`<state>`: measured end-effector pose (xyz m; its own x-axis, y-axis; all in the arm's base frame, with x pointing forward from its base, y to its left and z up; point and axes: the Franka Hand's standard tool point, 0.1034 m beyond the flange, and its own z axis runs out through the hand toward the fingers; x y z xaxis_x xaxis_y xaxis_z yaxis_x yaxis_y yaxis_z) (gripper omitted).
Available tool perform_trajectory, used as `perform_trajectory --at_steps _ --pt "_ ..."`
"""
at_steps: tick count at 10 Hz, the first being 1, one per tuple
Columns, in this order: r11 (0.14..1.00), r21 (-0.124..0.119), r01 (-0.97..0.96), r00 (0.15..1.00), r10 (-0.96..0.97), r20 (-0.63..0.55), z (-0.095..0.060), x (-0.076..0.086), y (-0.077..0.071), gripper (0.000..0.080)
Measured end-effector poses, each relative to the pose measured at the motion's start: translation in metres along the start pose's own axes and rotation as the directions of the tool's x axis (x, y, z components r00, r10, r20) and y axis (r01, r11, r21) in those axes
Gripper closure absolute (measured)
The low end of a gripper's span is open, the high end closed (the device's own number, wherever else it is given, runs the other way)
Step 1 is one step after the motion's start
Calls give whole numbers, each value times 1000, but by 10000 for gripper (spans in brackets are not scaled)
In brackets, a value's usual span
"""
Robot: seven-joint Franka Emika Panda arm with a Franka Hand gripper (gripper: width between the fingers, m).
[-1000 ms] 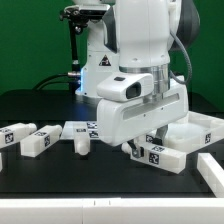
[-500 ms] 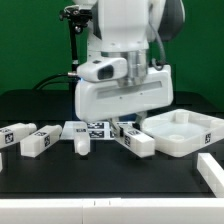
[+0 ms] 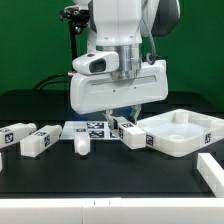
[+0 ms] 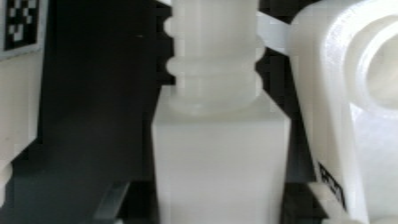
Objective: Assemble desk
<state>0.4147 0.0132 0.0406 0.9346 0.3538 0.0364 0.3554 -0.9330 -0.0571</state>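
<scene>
A: State of the gripper point(image 3: 121, 121)?
B: Clamped on one leg point(image 3: 131, 136), tilted, its end just beside the tabletop point(image 3: 186, 142) corner.
A: The other legs point(image 3: 38, 141)?
B: Three lie on the table point(image 3: 60, 175), toward the exterior view's left.

The hand point(image 4: 214, 198) grips the leg point(image 4: 217, 140) by its square body, one finger pad point(image 4: 118, 198) against each side. The far end narrows to a ribbed round peg. A rounded white panel point(image 4: 347, 90) sits just beside the peg. A tagged white part point(image 4: 18, 100) flanks the other side.
</scene>
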Motion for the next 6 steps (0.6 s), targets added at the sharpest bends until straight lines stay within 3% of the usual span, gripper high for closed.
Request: perform_trajectory --at_steps 3,4,6 --pt "991 2 -135 991 135 4 16 -30 11 515" --pt "988 8 -155 988 155 14 24 -36 17 515" --pt "986 7 -165 986 165 9 24 -34 19 515"
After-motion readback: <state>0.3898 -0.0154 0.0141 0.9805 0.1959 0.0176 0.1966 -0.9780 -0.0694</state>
